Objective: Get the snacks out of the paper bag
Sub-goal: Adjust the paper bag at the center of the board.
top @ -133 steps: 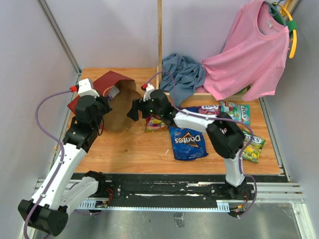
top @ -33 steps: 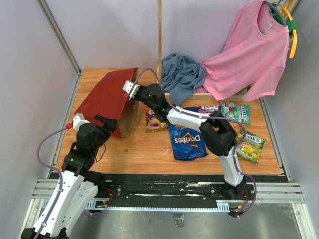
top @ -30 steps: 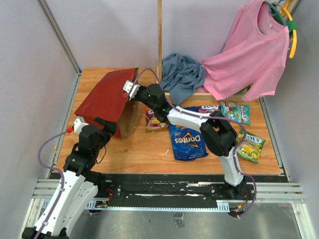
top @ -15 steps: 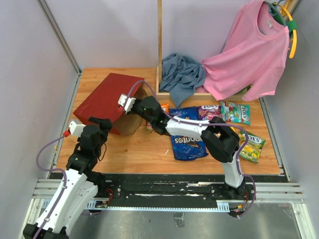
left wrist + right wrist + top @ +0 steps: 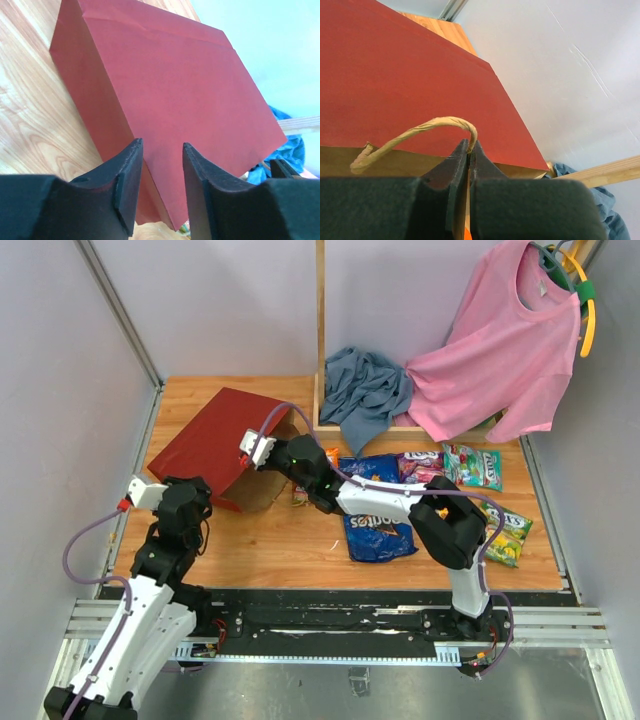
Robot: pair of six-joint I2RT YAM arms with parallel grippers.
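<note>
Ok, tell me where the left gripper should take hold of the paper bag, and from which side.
Probably the folded edge of the paper bag, where broad red face meets narrow side, from the near left. That crease makes a ridge the left gripper can straddle; the right gripper holds the cord handle at the mouth.

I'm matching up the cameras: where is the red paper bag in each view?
Top external: paper bag, left of centre.
Left wrist: the bag fills most of the frame.
Right wrist: the bag, upper left half.
Shared landmark: blue cloth, right of the bag.
</note>
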